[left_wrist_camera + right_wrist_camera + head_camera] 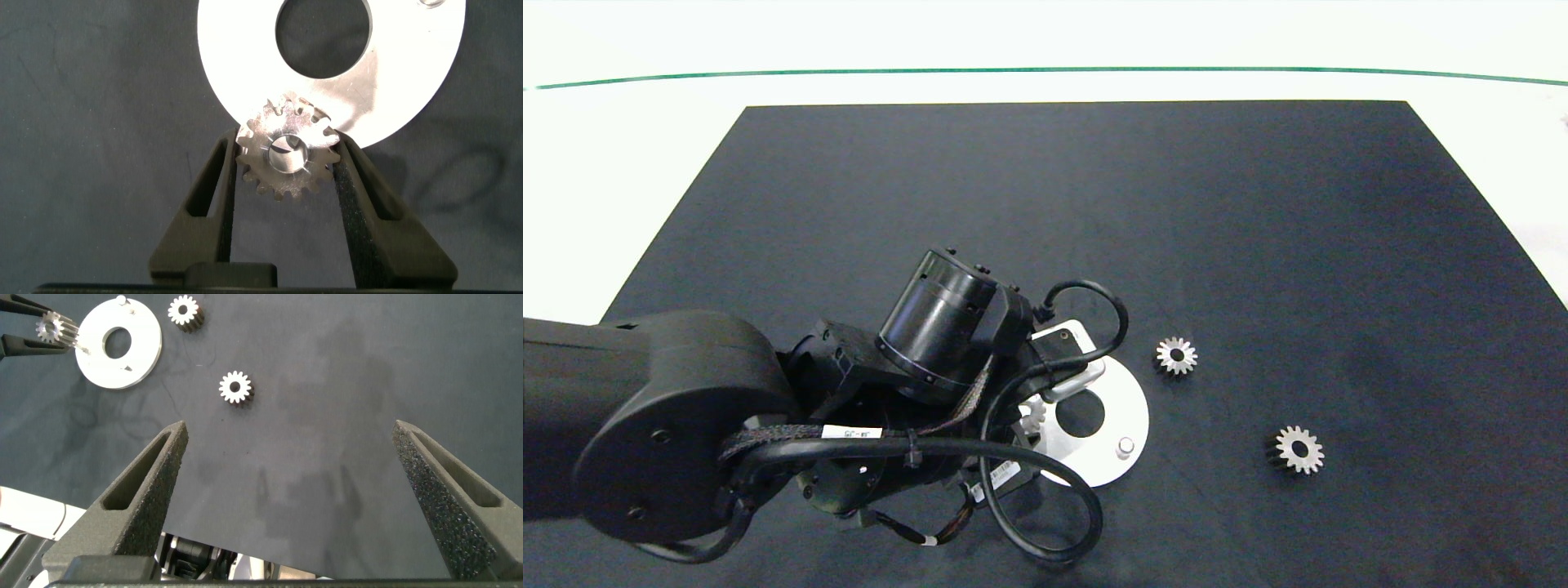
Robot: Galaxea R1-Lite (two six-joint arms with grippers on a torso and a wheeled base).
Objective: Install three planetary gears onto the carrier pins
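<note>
**A:** Where is my left pincer?

**B:** At the near-left rim of the white disc, which lies on the dark surface. I see its two fingers pinching one planetary gear by the teeth, the gear overlapping the disc's edge. Something pale fills the gear's centre hole; I cannot tell whether it is a carrier pin.

**A:** And the remaining parts?

**B:** One bare carrier pin stands upright on the disc's near-right side. A second gear lies flat just beside the disc's far-right edge; a third gear lies farther right, apart from both.

**A:** My right pincer?

**B:** Spread wide, holding nothing, above bare surface well away from the disc.
</note>
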